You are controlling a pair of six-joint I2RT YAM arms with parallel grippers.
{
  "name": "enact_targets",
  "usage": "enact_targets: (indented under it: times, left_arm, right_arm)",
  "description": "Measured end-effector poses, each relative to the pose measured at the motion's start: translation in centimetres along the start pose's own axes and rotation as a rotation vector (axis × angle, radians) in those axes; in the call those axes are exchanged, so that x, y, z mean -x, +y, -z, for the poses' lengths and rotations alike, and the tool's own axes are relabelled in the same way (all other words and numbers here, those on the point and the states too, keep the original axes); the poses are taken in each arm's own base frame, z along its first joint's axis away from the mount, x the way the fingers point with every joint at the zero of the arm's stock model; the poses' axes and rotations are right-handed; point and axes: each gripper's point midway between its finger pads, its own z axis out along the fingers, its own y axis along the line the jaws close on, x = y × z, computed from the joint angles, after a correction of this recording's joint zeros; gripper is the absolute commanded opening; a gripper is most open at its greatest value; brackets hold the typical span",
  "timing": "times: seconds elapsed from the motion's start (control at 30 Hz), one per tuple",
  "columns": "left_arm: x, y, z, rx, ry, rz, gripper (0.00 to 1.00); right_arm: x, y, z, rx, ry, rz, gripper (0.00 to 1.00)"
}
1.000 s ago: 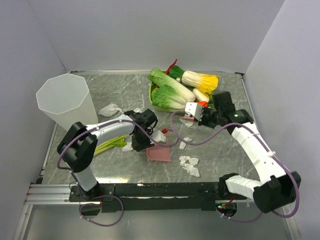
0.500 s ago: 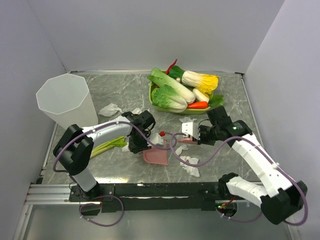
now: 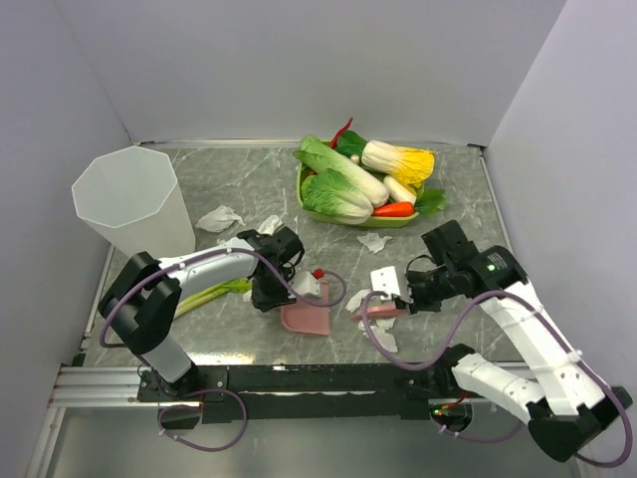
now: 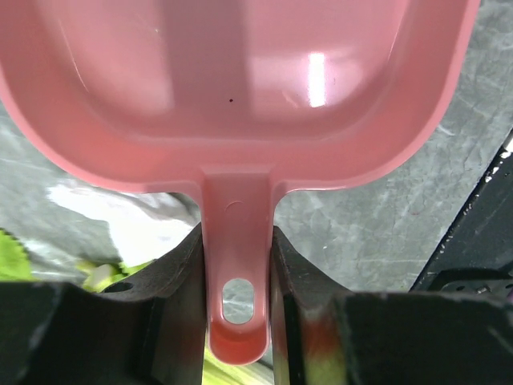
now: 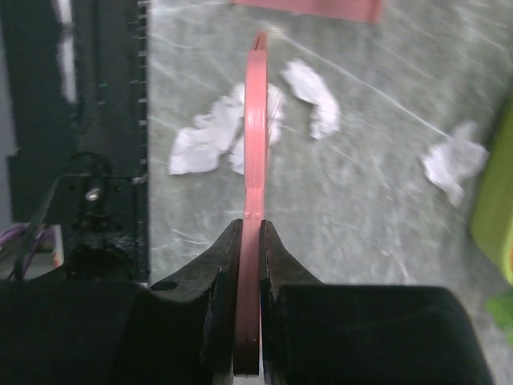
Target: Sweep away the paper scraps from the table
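Grey-green veined bench (image 3: 249, 179), metal-railed at its near edge, sits between plain pale walls. Crumpled paper scraps (image 5: 204, 140) lie just beyond the right pincer (image 5: 248, 249), on either side of the thin pink blade (image 5: 255, 120) it clamps edge-on, pointing straight ahead. The left pincer (image 4: 236, 265), arm bent low, grips the pink dustpan (image 4: 232, 72) by its handle, pan ahead of it. More scraps lie farther off.
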Motion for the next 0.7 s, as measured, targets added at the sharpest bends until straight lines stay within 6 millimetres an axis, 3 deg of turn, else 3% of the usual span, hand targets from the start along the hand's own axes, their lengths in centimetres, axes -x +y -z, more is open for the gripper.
enact_targets:
  times: [0.2,0.37,0.53,0.7]
  left_arm:
    - [-0.8,-0.6,-0.5,0.019,-0.02,-0.006,0.02]
    - [-0.5,-0.3,-0.7,0.036,-0.04,0.001,0.02]
    - [-0.1,-0.1,-0.7,0.049,-0.055,0.022,0.02]
    - [0.1,0.0,-0.7,0.055,-0.064,0.043,0.02]
  right_arm:
    - [-0.5,2.3,-2.8,0.178,0.026,0.027,0.0]
    - [-2.2,4.0,-4.2,0.26,0.103,-0.027,0.0]
    - [-3.1,0.8,-4.6,0.185,0.156,-0.153,0.0]
    - [-1.1,-5.3,-3.4,0.05,0.124,-0.26,0.0]
